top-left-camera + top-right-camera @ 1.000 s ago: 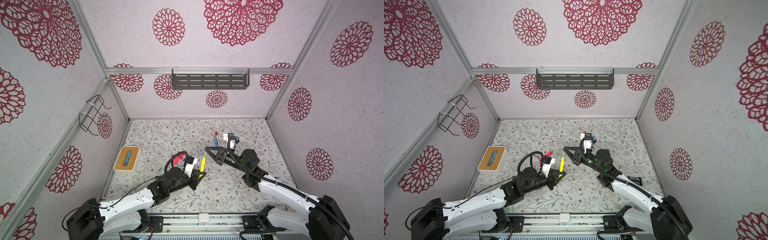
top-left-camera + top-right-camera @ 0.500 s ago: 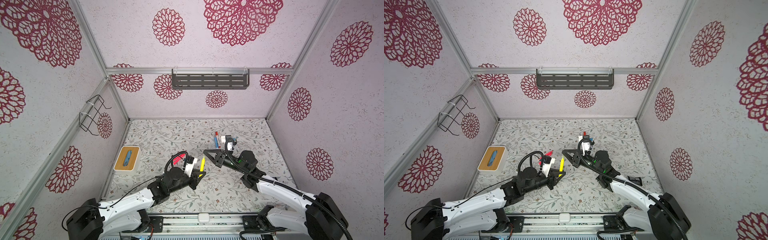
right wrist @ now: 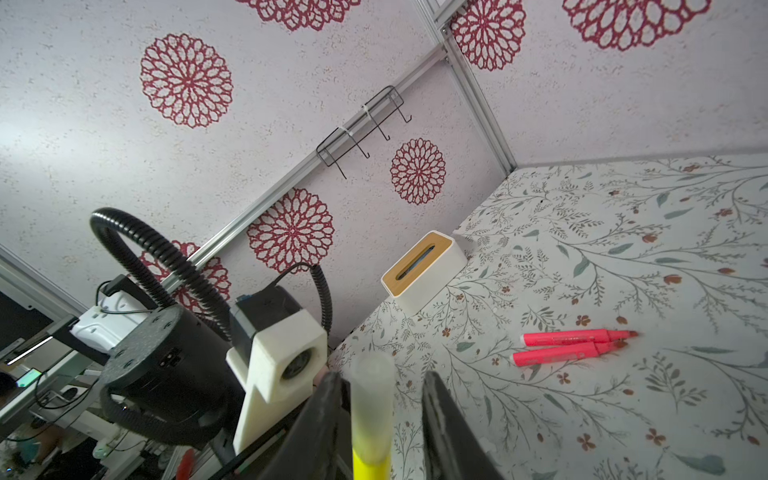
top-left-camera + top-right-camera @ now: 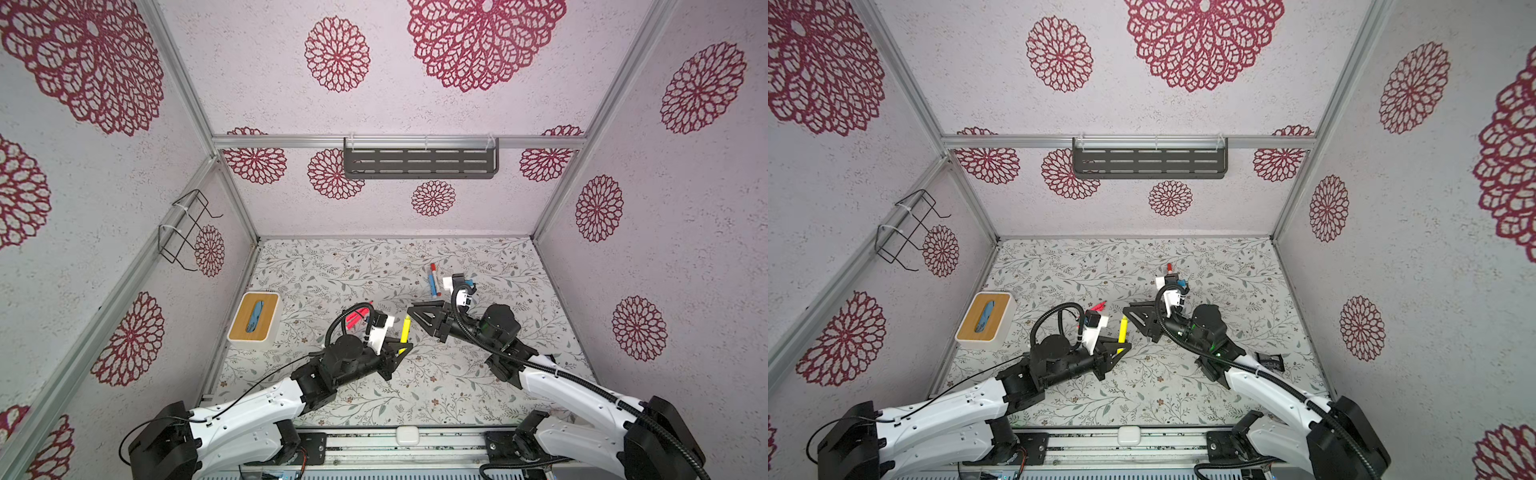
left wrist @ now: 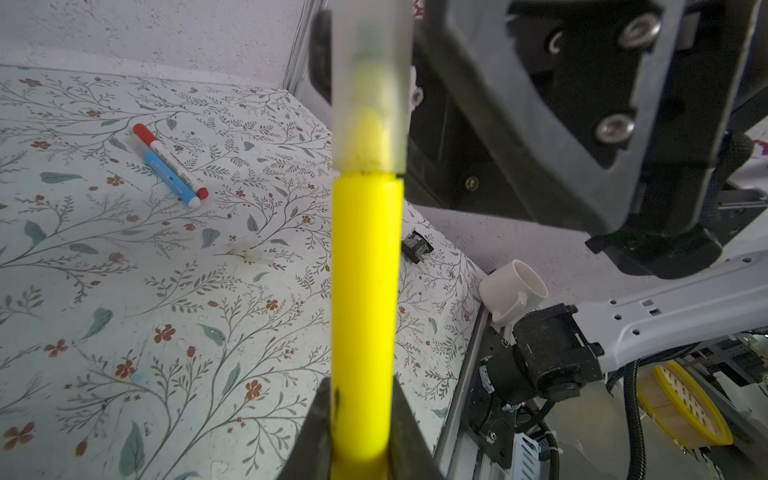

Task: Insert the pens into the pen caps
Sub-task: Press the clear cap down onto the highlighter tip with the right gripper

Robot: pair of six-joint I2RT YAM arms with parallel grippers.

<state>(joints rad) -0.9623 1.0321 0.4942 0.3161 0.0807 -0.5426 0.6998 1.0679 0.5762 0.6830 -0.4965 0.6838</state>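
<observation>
1. Pen at centre: the yellow pen [image 5: 363,316], a smooth glossy cylinder, stands upright, and the left gripper [image 5: 361,399] is clamped low on its barrel.
2. A frosted translucent cap [image 5: 370,95], a short tube, sits over its tip, with the rim meeting the barrel.
3. The right gripper [image 3: 381,380] flanks the cap with its jaws parted and grips nothing.
4. To finish well, I'd hold the pen steady, back the right jaws off without nudging the cap, and check the seam.
5. Two pink pens [image 3: 573,347] lie side by side on the floral table [image 3: 623,415].

Wooden-topped white box [image 4: 254,318] on floral tabletop [image 4: 332,266], dark slotted shelf [image 4: 419,163] on back wall [image 4: 374,212], wire rack [image 4: 185,230]
</observation>
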